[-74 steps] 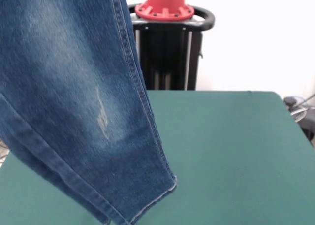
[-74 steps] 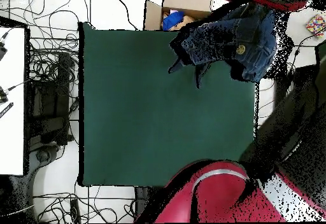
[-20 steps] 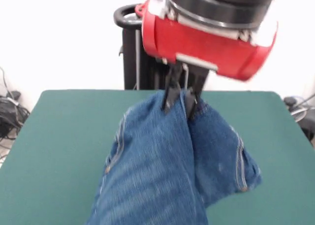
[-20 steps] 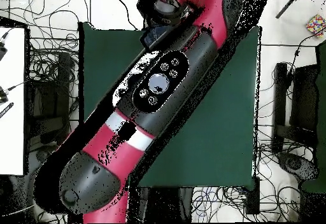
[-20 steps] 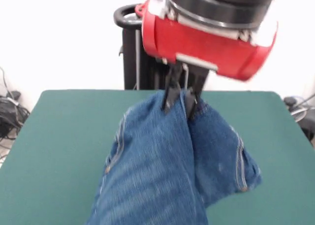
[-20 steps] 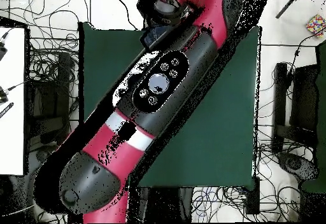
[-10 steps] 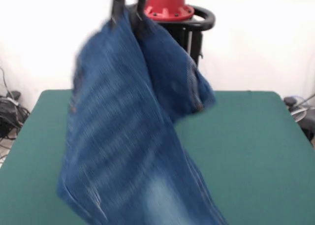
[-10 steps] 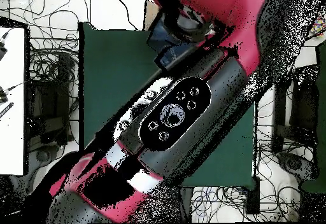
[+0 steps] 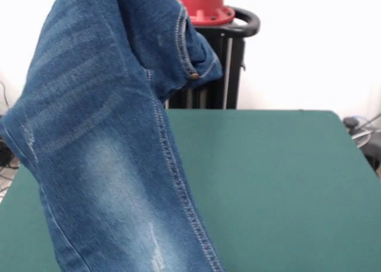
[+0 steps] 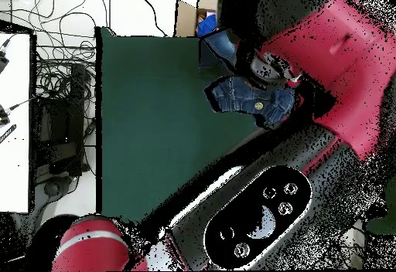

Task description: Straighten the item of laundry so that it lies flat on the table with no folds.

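Mid-lift: jeans (image 9: 101,141) hanging in the air over one side of the green table (image 9: 280,183), none flat yet; claw hidden, grip impossible to tell; next, lowering and dragging to spread the legs

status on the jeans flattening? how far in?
Early. Done: the jeans are picked up. In hand: they hang bunched above the table, waistband end high, a leg draped toward the camera. The grip itself is out of sight. Left: lay them down and spread out every fold.
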